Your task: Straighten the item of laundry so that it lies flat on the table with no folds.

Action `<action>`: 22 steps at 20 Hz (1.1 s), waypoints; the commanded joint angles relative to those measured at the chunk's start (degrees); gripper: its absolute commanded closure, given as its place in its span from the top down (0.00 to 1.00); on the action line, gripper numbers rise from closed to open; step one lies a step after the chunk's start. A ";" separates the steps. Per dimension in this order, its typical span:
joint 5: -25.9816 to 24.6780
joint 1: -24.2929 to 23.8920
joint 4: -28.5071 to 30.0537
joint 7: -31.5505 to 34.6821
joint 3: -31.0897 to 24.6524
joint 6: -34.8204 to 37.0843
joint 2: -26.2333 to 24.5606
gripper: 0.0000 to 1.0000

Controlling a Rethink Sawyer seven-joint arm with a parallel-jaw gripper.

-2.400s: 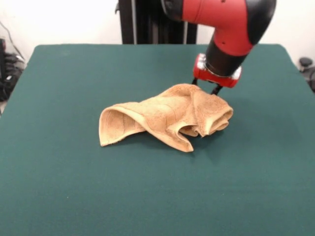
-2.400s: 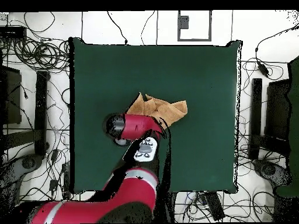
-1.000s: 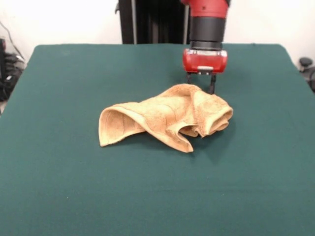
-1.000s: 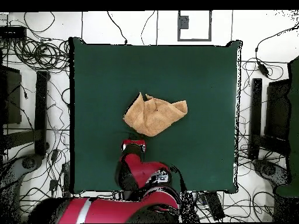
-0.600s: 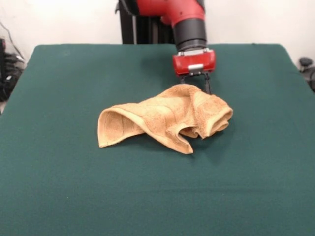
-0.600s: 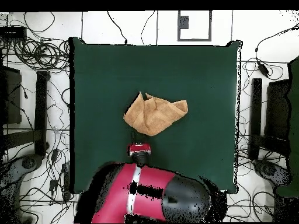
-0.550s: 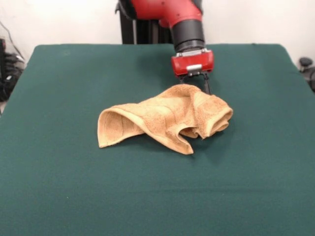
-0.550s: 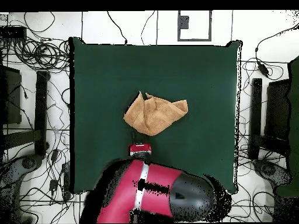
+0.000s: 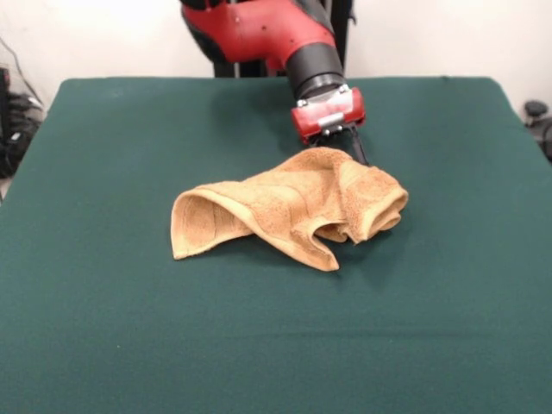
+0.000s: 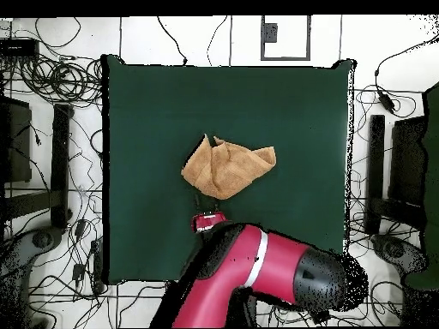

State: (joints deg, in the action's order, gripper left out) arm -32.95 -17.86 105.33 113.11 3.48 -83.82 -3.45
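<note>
Risk: claw (image 9: 343, 148) sits at the upper edge of the crumpled terry towel (image 9: 289, 213), right above the thick rolled part at centre-right of the front view. If it bites there it prob. catches several layers, not a single edge; a pull would then drag the whole bundle across the worktop (image 9: 129, 328) w/o opening any fold. Wrist is tilted, so a tip could also slide off the pile or press into the felt.

Claw state: open. Tips are partly hidden behind the towel's top edge in the front view, and small in the overhead view.

Towel posn: near worktop centre, bunched, w/ one flap curled up at frame left and a roll at frame right. Far from flat. In the overhead view the towel (image 10: 227, 168) lies just above the claw (image 10: 206, 211), which is at its lower edge; touching or only just beside, unclear.
</note>
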 commanded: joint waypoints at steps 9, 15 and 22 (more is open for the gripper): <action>19.34 -4.10 -26.39 4.27 -6.22 21.68 -8.48 1.00; 14.53 -2.87 -32.65 4.86 -6.52 24.28 -9.73 1.00; 7.51 -1.71 -40.55 7.05 -7.74 28.35 -11.39 1.00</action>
State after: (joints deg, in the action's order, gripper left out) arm -39.74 -20.16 101.33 113.52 2.11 -86.75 -5.89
